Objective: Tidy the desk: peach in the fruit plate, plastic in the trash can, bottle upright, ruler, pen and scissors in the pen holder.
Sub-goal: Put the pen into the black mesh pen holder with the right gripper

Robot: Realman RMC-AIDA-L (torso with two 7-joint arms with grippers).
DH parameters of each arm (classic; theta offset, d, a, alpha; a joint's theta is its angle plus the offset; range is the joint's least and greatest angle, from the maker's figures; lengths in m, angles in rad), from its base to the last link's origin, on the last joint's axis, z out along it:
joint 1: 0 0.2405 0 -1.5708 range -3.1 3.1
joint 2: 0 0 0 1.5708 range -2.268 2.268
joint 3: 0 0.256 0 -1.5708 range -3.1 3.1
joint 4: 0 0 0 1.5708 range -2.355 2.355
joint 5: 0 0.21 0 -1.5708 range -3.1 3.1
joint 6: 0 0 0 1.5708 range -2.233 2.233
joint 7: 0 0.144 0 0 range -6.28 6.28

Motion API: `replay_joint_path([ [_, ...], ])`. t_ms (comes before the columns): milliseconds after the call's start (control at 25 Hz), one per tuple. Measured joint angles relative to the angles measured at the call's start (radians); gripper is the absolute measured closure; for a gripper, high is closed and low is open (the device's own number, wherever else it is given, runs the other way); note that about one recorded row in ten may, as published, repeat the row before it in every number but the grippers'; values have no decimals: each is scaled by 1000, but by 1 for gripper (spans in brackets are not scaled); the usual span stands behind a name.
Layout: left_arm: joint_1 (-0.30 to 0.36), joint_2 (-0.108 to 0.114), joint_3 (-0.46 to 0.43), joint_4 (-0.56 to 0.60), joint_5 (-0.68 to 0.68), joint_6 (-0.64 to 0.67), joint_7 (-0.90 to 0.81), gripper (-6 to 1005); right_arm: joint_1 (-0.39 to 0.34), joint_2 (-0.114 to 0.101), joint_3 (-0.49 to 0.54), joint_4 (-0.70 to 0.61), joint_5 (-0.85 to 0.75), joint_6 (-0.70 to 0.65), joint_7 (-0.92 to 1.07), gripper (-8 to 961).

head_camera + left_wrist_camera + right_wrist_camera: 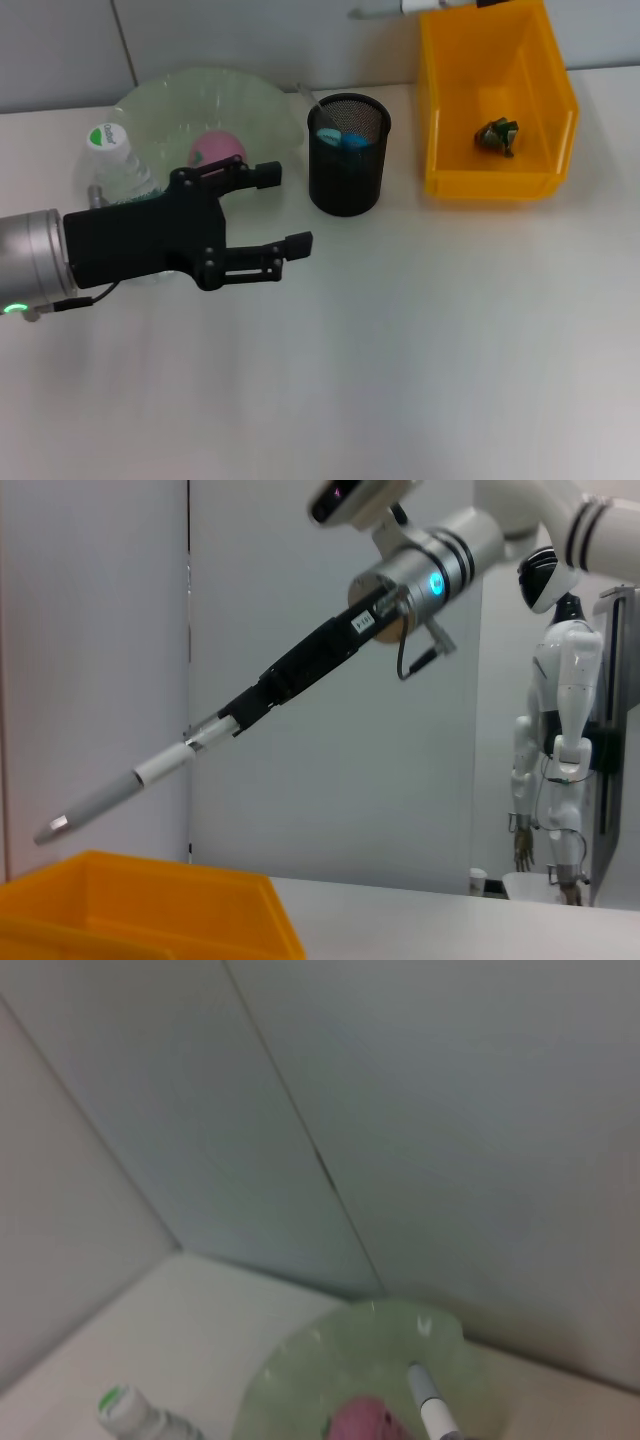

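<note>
Pink peach (217, 148) lies, seemingly, in green plate (260, 100).

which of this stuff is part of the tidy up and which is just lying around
Part of the job:
peach in fruit plate
bottle, upright
pen holder
plastic in trash can
pen, gripped by right hand
left hand, open, empty

Just there:
white humanoid, background

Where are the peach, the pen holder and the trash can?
peach (216, 149), head view, pink top.
pen holder (346, 185), head view, black mesh wall.
trash can (489, 184), head view, yellow front wall.
</note>
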Motion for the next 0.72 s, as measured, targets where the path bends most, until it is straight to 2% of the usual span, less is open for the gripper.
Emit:
replay_joint_path([
  [120, 5, -2, -9, -4, 2, 4, 31, 140, 89, -15, -1, -4, -127, -46, 52, 827],
  [160, 8, -5, -10, -6, 4, 4, 41, 139, 149, -19, -8, -1, -224, -66, 78, 827],
  [200, 8, -5, -10, -6, 4, 4, 41, 139, 149, -19, -8, -1, -224, -66, 78, 827],
  [320, 19, -11, -14, -3, 4, 6, 46, 139, 224, -16, -37, 13, -336, -77, 85, 827],
  [360, 28, -16, -21, 1, 2, 7, 45, 139, 266, -12, -79, 38, -389, -69, 88, 827],
  [480, 38, -27, -51, -1, 2, 9, 41, 139, 299, -11, -119, 78, -427, -51, 93, 826],
  [560, 44, -30, -57, -3, 2, 9, 42, 139, 332, -11, -175, 155, -463, -5, 98, 826],
  [720, 57, -37, -78, 0, 2, 10, 44, 139, 351, -13, -205, 215, -476, 34, 105, 826],
])
